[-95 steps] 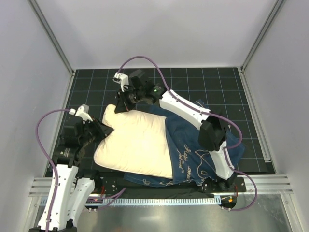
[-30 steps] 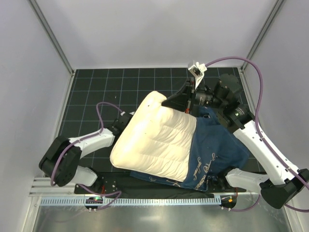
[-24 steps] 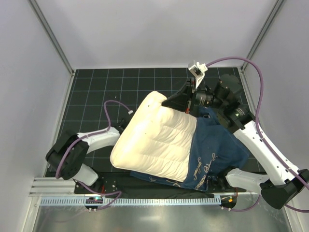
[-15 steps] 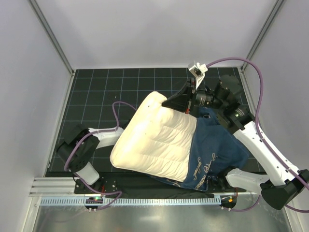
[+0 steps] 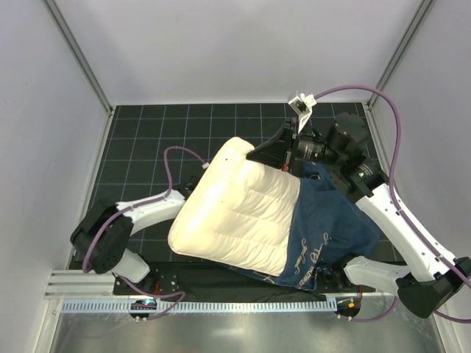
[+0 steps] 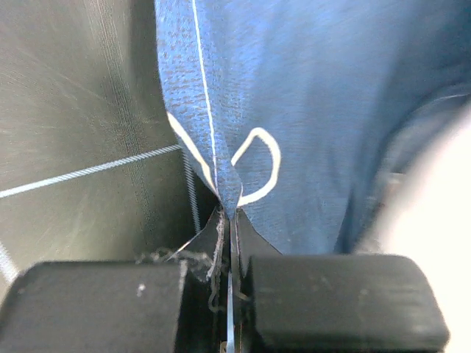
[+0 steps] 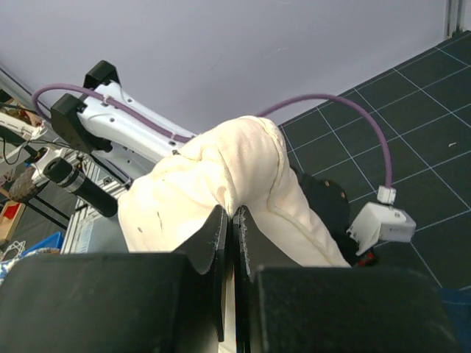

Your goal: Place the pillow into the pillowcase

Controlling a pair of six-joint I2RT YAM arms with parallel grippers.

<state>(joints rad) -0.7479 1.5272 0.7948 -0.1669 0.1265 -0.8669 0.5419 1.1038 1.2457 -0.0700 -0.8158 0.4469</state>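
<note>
Cream-white quilted pillow (image 5: pixel 243 213); navy pillowcase (image 5: pixel 331 224), white script, line drawings, perhaps fish.

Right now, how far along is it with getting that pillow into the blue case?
Partly done. One end of the pillow already sits under the pillowcase, but most of it shows bare. In hand: the right gripper pinches the pillow's far edge, and the left gripper pinches a fold of the blue fabric. Left: drawing the case over the rest.
</note>
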